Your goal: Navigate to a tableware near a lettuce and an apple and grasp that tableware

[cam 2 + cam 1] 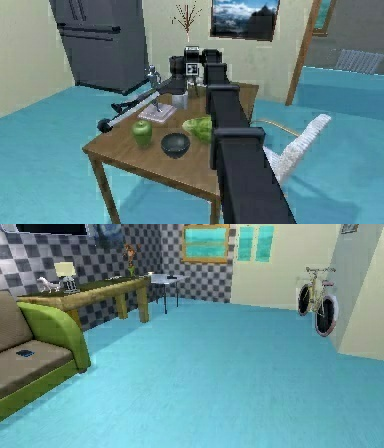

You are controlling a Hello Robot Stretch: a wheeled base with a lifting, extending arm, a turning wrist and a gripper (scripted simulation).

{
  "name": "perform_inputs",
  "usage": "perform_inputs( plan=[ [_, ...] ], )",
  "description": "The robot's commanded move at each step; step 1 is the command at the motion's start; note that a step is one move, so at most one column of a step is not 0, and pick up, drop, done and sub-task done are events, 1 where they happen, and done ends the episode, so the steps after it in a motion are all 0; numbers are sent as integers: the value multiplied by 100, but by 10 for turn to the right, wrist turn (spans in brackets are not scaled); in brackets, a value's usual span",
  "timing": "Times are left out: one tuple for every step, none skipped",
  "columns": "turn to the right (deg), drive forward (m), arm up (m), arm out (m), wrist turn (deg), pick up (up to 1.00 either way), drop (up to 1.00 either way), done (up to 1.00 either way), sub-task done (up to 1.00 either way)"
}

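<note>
A wooden table (120, 150) stands in the arm side view. On it sit a green apple (143, 131), a small dark bowl (178, 145) and a green leafy lettuce (199, 128), close together near the front edge. My arm rises over the table's right half to two white marker squares (184, 68). The gripper (130, 102) reaches left and down from there, above the table's left side, beyond the apple. I cannot tell whether it holds anything.
Also on the table are a pale flat item (162, 113), a cup (183, 98) and a vase of twigs (186, 35). A white chair (300, 150) is at its right, a dark fridge (100, 45) behind. The forward view has a green sofa (45, 339), desk (95, 292) and bicycle (320, 299).
</note>
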Motion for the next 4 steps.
perform_inputs(
  plan=[
    [0, 0, 0, 0, 450, 0, 0, 0, 0],
    [0, 0, 0, 0, 300, 0, 0, 0, 0],
    [0, 0, -28, 0, 0, 0, 0, 0, 0],
    [0, 0, 0, 0, 0, 100, 0, 0, 0]
  ],
)
